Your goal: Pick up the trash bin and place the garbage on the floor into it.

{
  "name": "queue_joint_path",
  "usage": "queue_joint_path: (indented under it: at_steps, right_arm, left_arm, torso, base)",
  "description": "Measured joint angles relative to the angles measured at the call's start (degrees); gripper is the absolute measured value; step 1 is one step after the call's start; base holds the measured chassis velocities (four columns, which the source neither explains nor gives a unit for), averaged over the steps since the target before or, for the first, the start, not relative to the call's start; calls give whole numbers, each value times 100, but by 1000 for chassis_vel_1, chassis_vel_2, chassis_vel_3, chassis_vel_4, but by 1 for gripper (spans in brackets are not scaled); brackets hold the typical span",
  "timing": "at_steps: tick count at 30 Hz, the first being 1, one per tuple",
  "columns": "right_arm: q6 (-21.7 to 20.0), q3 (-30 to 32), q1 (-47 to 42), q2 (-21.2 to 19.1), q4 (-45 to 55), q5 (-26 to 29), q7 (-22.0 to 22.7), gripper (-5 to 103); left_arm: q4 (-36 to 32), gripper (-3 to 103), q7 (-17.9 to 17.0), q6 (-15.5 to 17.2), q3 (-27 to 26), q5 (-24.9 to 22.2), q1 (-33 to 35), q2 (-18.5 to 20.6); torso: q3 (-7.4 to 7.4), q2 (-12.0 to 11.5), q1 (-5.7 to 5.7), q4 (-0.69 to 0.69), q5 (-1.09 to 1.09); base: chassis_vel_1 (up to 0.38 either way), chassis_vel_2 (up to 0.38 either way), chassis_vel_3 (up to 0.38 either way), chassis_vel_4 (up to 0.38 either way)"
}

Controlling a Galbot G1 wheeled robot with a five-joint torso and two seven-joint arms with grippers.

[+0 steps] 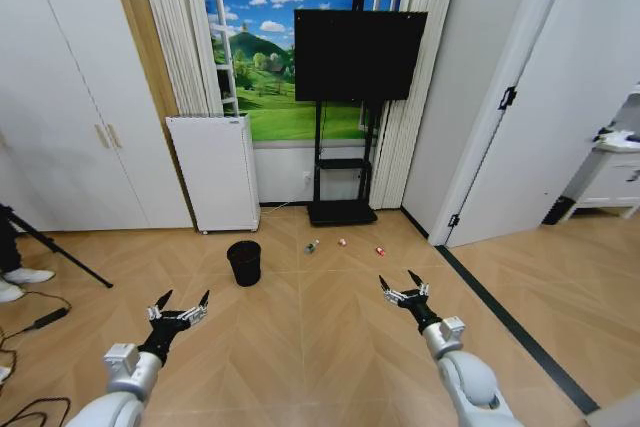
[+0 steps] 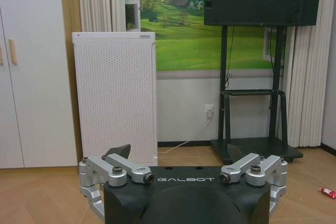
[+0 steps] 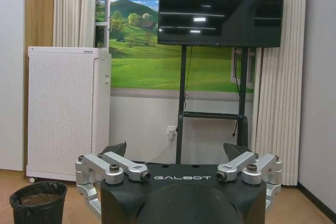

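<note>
my left gripper (image 1: 180, 299) fingers spread, right gripper (image 1: 404, 281) spread too, both low over floor (image 1: 300, 347), trash bin (image 1: 244, 262) ahead, bottle (image 1: 312, 246) and two red bits (image 1: 342, 242) beyond

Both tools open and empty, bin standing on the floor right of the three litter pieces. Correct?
Not quite. In the head view the trash bin stands left of the garbage, not right. The rest holds: left tool and right tool are open and empty.

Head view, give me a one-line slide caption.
Both open grippers, left and right, hover over parquet floor; trash bin and bottle lie ahead.
</note>
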Motion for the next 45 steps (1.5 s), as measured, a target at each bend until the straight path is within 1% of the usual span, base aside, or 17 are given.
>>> queue_joint_path:
  at_steps: [14, 25, 27, 30, 31, 34, 35, 37, 38, 41, 42, 43, 44, 45]
  right_arm:
    - [5, 20, -28, 61, 42, -27, -30, 100]
    - [137, 34, -59, 39, -20, -30, -113, 100]
    - [155, 34, -68, 34, -30, -29, -115, 100]
    - [218, 32, -85, 21, -70, -20, -120, 100]
    - [253, 24, -91, -12, -111, 23, -128, 100]
    - [266, 15, -87, -26, -140, 46, -135, 100]
    - [270, 11, -80, -31, -153, 54, -136, 100]
    - [272, 5, -68, -36, -165, 59, -136, 100]
    - [273, -5, -58, -35, -178, 62, -139, 100]
    - [283, -16, -39, -26, -206, 66, -141, 100]
    - [290, -19, -38, -20, -216, 66, -140, 100]
    - [295, -27, -37, -12, -223, 66, -146, 100]
    - [295, -27, -37, -12, -223, 66, -146, 100]
    - [297, -25, -37, -12, -227, 66, -145, 100]
  left_arm:
    - [-32, 100, -3, 2, -16, 40, 45, -85]
    - [-120, 100, 23, -3, -9, 86, 87, -142]
    - [-132, 100, 23, -3, -9, 91, 95, -141]
    - [-152, 100, 25, -3, -8, 118, 108, -151]
    - [-178, 100, 26, -3, 6, 168, 142, -194]
    - [-183, 100, 27, -3, 12, 193, 148, -217]
    - [-183, 100, 27, -3, 14, 200, 149, -224]
    - [-185, 100, 28, -2, 15, 205, 152, -226]
    - [-189, 100, 27, -1, 14, 206, 154, -226]
    - [-190, 100, 26, 1, 8, 208, 152, -224]
    - [-190, 100, 26, 4, 6, 208, 152, -229]
    - [-195, 100, 23, 4, 3, 210, 154, -234]
    - [-195, 100, 23, 4, 3, 210, 154, -234]
    - [-196, 100, 24, 5, 3, 215, 161, -236]
  torso:
    - [0, 0, 0, 0, 0]
    - [-1, 0, -2, 0, 0]
    - [-1, 0, -2, 1, 1]
    - [0, -1, -2, -2, -1]
    - [0, -1, -1, 1, -3]
    - [0, -1, -1, 0, 3]
    - [0, -1, 0, -2, -3]
    - [0, -2, 0, 0, -1]
    - [0, -1, 0, 1, 3]
    - [0, -2, 0, 0, -3]
    - [1, -2, 1, -1, -1]
    - [0, -2, 1, 0, 6]
    - [0, -2, 1, 0, 6]
    - [0, -1, 0, 0, -2]
  base:
    - [0, 0, 0, 0]
    - [-25, 25, 22, -19]
    - [-124, 104, 139, -126]
    - [-186, 159, 180, -183]
    - [-235, 250, 268, -214]
    - [-229, 244, 271, -233]
    - [-253, 254, 296, -265]
    - [-300, 302, 296, -265]
    - [-300, 308, 307, -326]
    - [-322, 307, 319, -311]
    - [-328, 362, 349, -325]
    - [-378, 365, 373, -368]
    - [-378, 365, 373, -368]
    - [-375, 365, 373, -370]
